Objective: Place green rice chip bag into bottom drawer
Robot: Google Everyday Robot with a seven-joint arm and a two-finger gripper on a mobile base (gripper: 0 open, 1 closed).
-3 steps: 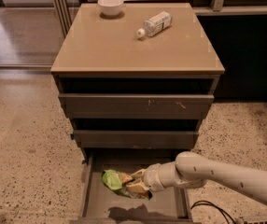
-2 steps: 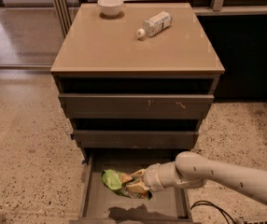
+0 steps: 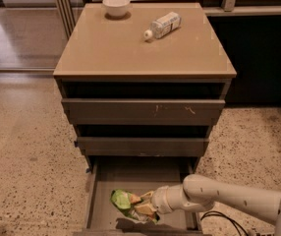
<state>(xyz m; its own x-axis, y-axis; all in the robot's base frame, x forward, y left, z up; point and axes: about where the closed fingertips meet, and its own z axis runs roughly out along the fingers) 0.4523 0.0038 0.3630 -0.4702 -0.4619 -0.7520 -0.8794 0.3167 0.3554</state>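
The green rice chip bag (image 3: 125, 201) is crumpled, bright green with orange and white patches. It sits low inside the pulled-out bottom drawer (image 3: 101, 181), at its middle front. My gripper (image 3: 144, 206) reaches in from the right on a white arm and is shut on the bag's right end, just above the drawer floor. The fingers are partly hidden by the bag.
The middle drawer (image 3: 143, 145) and the scratched upper drawer (image 3: 143, 111) stand slightly pulled out above. On the cabinet top (image 3: 130, 53) lie a white bottle (image 3: 164, 25) on its side and a small white bowl (image 3: 116, 5). Speckled floor surrounds the cabinet. A black cable (image 3: 219, 219) lies at the lower right.
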